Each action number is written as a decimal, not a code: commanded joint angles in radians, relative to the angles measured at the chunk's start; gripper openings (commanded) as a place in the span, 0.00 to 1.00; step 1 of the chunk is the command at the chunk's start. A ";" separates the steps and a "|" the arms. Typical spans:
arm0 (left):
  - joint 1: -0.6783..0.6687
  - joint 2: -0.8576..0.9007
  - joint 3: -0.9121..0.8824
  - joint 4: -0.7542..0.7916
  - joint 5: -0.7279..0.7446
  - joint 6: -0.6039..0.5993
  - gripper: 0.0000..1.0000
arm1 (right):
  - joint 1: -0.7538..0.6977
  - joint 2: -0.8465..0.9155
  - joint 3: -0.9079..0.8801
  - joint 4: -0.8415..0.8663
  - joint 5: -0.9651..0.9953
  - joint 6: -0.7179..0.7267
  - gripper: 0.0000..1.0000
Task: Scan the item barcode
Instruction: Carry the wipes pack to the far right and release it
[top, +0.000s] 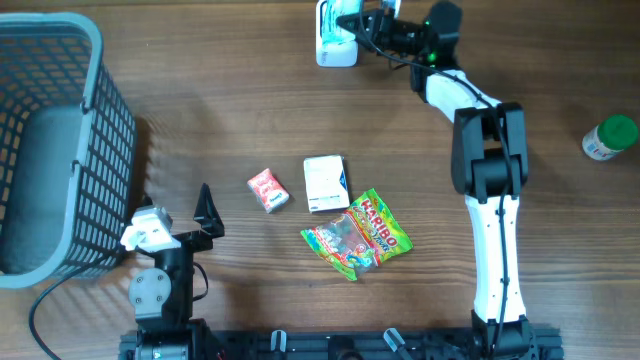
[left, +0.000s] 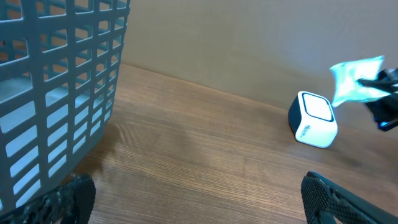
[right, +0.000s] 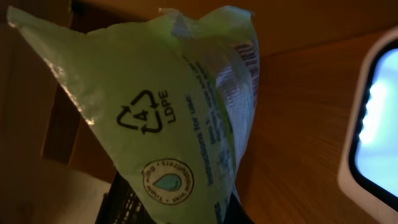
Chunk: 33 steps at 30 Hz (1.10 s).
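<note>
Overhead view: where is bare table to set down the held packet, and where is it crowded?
Free: the wood between the basket and the scanner; also the stretch between the right arm and the green bottle. Crowded: the centre, where red pack, white box and Haribo bag lie close together.
</note>
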 joint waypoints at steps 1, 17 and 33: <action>-0.003 -0.005 -0.003 -0.003 0.012 -0.008 1.00 | -0.067 -0.043 0.013 0.128 -0.093 0.140 0.05; -0.003 -0.005 -0.003 -0.003 0.012 -0.008 1.00 | -0.124 -0.702 0.013 -0.608 0.120 -0.399 0.05; -0.003 -0.004 -0.003 -0.003 0.012 -0.009 1.00 | -0.352 -0.747 0.012 -1.883 1.867 -0.920 0.05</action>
